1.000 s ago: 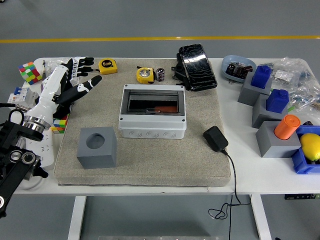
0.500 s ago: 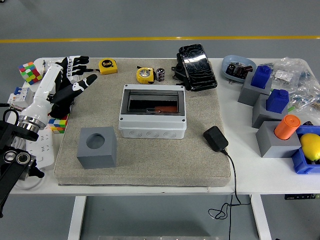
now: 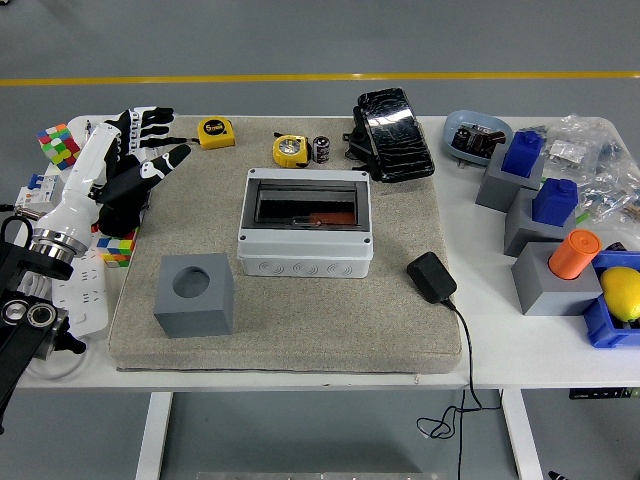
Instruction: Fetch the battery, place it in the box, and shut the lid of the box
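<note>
One robot hand (image 3: pixel 135 160) hovers with fingers spread, holding nothing.

Light grey plastic box (image 3: pixel 305 228) with dark smoked lid; small black cylindrical battery (image 3: pixel 321 149). Yellow round tape measure (image 3: pixel 290 150). Beige fabric mat (image 3: pixel 300 310).

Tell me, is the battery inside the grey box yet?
Not yet. The battery stands on the mat behind the grey box, beside a yellow tape measure.
</note>
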Robot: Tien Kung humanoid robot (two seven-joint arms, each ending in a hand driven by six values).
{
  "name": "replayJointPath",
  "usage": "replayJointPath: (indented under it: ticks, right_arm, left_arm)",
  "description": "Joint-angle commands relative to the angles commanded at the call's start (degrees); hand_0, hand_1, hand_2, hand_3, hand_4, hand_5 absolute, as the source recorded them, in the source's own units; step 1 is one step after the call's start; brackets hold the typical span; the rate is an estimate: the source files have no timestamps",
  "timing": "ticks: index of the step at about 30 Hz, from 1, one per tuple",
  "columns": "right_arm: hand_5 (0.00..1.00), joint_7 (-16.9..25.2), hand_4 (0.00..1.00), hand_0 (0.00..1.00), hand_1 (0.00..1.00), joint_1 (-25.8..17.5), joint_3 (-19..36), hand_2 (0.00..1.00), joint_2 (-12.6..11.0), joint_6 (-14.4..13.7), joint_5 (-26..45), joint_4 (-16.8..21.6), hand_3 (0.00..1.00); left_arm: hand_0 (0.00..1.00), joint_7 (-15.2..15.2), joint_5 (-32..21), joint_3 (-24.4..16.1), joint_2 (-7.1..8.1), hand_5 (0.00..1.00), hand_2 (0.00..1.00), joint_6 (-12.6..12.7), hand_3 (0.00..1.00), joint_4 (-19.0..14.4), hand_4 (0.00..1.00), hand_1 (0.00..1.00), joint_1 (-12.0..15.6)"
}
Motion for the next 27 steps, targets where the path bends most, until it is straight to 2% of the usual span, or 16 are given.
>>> replayJointPath:
  ticks: [10,14,19,27]
  right_arm:
    - [0.549,-0.1,0.953,0.658,0.699,-0.3,1.0,0.699,0.7,-0.2,-0.8,0.0,0.581]
    - [0.549,0.7,0.953,0.658,0.699,-0.9,-2.0,0.699,0.6,0.1,2.4,0.0,0.581]
    - [0.548,-0.6,0.951,0.66,0.701,-1.0,1.4,0.696,0.5,-0.3,-0.8,0.0,0.57]
    - [0.546,0.2,0.948,0.658,0.698,-1.4,-0.3,0.692,0.8,-0.7,1.1,0.0,0.57]
  left_arm:
    - [0.678,0.3,0.1,0.1,0.73,0.627,0.777,-0.2,0.764,-0.6,0.998,0.757,0.9]
    - [0.678,0.5,0.1,0.4,1.25,0.627,0.777,-0.4,0.764,-0.9,0.998,0.757,1.3]
    - [0.678,1.2,0.2,0.2,1.84,0.625,0.777,-0.7,0.768,-1.2,0.998,0.757,1.9]
    - [0.684,1.7,0.3,0.5,2.76,0.631,0.781,-1.2,0.77,-1.6,0.998,0.759,2.9]
